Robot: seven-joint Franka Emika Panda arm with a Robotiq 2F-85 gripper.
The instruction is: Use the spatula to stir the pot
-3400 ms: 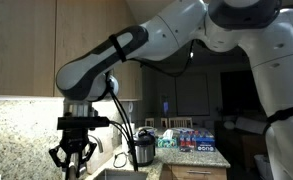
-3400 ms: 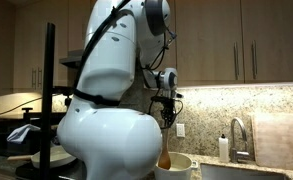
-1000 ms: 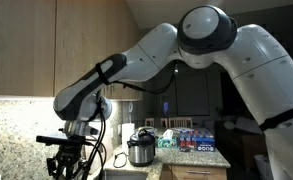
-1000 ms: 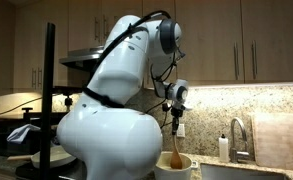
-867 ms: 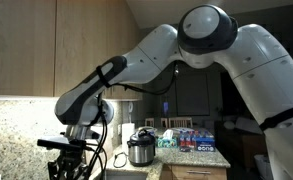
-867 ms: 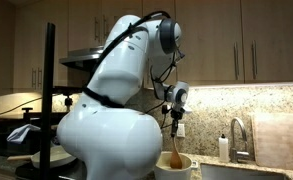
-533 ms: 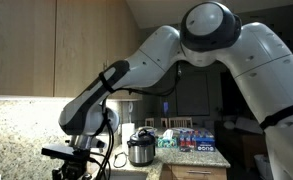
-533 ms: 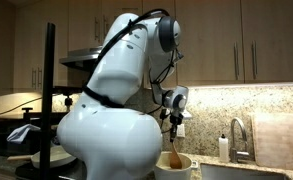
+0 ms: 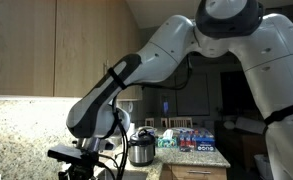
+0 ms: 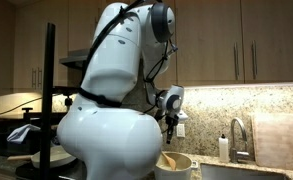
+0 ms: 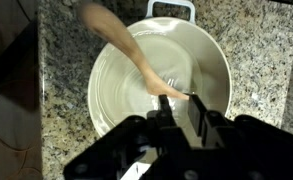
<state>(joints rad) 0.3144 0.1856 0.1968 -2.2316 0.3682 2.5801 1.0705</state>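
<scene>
Noted wooden spatula (image 11: 126, 52) slanted across pot (image 11: 111, 95), left of centre; judged light, stiff | found tool (image 11: 174, 98) pinched tight on its handle end; judged that end best hold for stirring | found pot resting on granite bench (image 11: 266, 50)

In the wrist view, the pot (image 11: 114, 95) is shown in creamy white, with faint concentric rings on its inner floor. The spatula (image 11: 121, 42) is seen in pale tan wood. The countertop (image 11: 261, 55) is speckled with beige, grey and black flecks. The gripper (image 11: 176, 102) at the bottom of the frame is black. In an exterior view, the arm (image 9: 171, 50) is seen in white with black joints, and the cabinets (image 9: 31, 50) at upper left are warm brown wood. A cooker (image 9: 141, 148) at lower centre appears silver with a dark lid — dim light leaves this uncertain.
</scene>
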